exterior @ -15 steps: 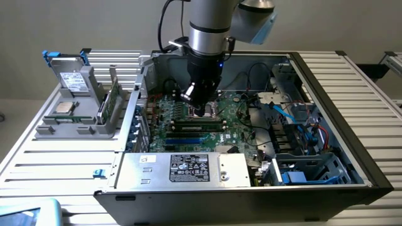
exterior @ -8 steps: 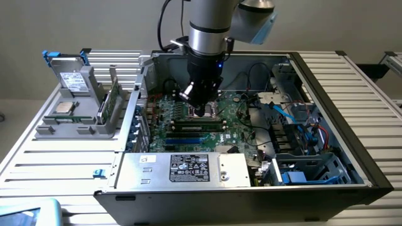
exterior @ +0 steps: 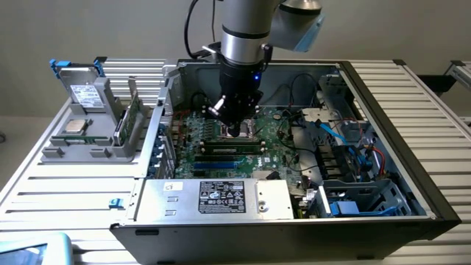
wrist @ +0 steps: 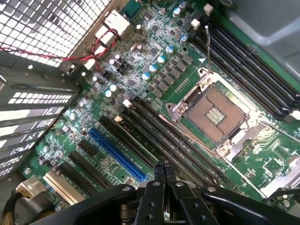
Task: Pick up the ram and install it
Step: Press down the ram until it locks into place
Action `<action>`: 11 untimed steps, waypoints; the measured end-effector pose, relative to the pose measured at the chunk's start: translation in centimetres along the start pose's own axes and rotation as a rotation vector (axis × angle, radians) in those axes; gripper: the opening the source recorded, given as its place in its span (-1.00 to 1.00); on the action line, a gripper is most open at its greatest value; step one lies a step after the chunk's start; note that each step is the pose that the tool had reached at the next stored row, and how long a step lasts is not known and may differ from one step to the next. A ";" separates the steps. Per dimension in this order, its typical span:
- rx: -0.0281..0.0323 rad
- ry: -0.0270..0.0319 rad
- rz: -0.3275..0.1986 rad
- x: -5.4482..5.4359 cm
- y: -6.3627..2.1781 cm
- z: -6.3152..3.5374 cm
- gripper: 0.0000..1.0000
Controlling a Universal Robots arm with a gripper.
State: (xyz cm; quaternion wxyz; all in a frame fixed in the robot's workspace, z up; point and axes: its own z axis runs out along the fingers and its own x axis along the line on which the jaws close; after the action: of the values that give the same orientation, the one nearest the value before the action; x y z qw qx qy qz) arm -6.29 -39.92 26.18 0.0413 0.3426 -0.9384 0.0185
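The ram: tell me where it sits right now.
The ram stands on edge in a black motherboard slot, inside the computer case, between the processor socket and the blue slot, apart from the gripper over the motherboard.

Green motherboard [wrist: 140, 84] with black slots [wrist: 154, 136], one blue slot [wrist: 117, 152], and silver perforated panel [wrist: 51, 28].

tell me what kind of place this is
Probably a robot test bench for computer assembly: an open desktop PC case lies on a slatted metal table, a rack beside it holds spare parts, and the arm's gripper hangs over the motherboard.
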 end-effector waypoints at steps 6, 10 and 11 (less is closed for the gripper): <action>0.0099 0.0028 0.063 0.0 0.01 0.00 -0.78; 0.0273 0.0033 0.097 0.0 0.00 0.01 -0.78; 0.0302 0.0015 0.106 0.0 0.00 0.00 -0.78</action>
State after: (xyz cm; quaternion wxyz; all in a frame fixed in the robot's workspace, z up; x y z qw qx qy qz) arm -6.29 -39.92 26.18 0.0358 0.2931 -0.9548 0.0351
